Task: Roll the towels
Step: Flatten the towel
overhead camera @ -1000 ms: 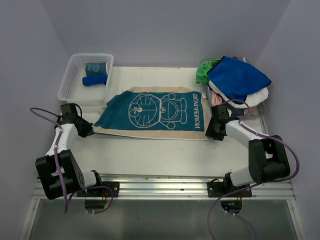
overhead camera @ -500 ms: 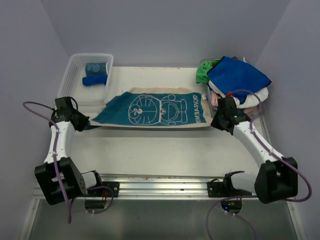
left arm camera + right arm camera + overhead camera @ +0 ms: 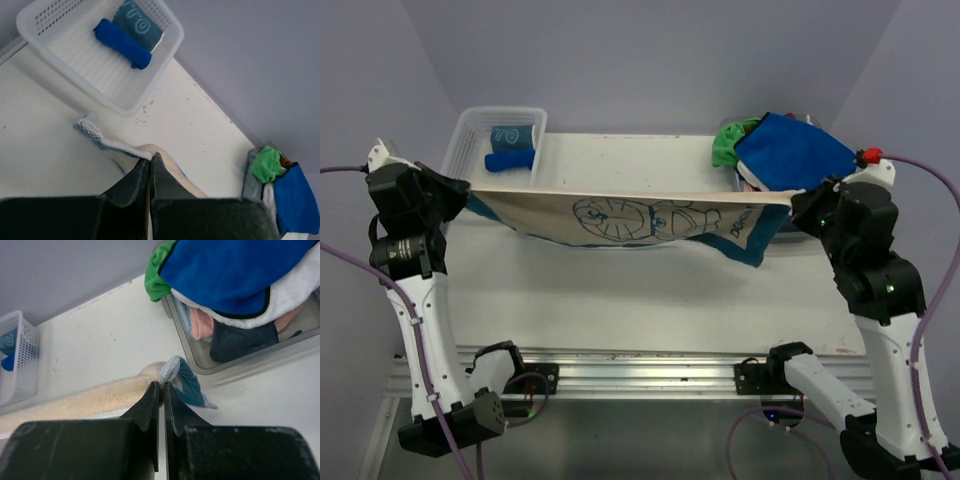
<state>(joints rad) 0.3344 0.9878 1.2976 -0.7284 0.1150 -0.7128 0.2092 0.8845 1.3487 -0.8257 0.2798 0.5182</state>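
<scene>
The teal and beige towel (image 3: pixel 630 218) with a white cartoon figure and lettering hangs stretched in the air above the table, its pale back side facing the camera. My left gripper (image 3: pixel 463 187) is shut on its left corner (image 3: pixel 131 148). My right gripper (image 3: pixel 796 203) is shut on its right corner (image 3: pixel 172 371). Both arms are raised high. A pile of towels (image 3: pixel 790 155), royal blue on top with green, white and pink under it, lies at the back right; it also shows in the right wrist view (image 3: pixel 235 270).
A clear mesh basket (image 3: pixel 460 160) at the back left holds a rolled blue towel (image 3: pixel 508 160) and a rolled teal towel (image 3: pixel 512 135). The pile sits in a grey tray (image 3: pixel 250 357). Purple cables trail from both arms. Walls close the back and sides.
Both grippers have lifted the teal and beige towel from flat on the table up into the air and pulled it taut; it now hangs with its back side showing.
</scene>
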